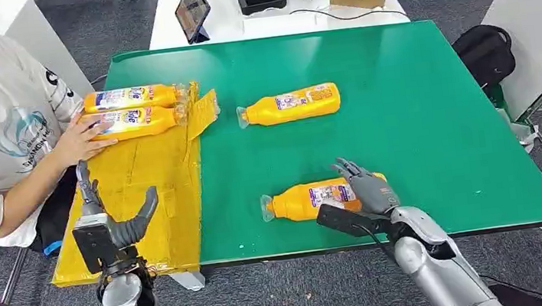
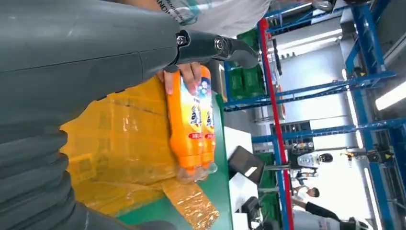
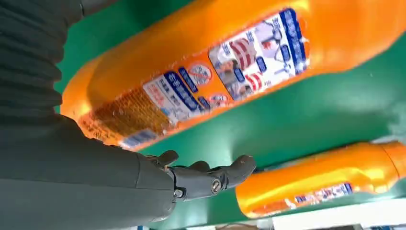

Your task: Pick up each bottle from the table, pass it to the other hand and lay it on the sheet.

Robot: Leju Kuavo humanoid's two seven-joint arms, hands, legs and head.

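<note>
Right hand [image 1: 368,188] open, holding nothing, over base of near bottle [image 1: 312,199]; I should close around mid-body, lift level.

Four orange bottles with clear caps and blue-and-white labels all lie on their sides. The nearest bottle [image 1: 312,198] lies just under the fingers of the right hand [image 1: 368,188], its cap pointing towards the left hand [image 1: 110,225]; whether the fingers touch it cannot be told. A second bottle [image 1: 291,105] lies beyond the right hand, well apart from it. Two more bottles [image 1: 131,98] [image 1: 137,121] lie side by side, touching, on the far end of the crinkled yellow sheet [image 1: 151,205], ahead of the left hand, which hovers over the sheet's near part.
</note>
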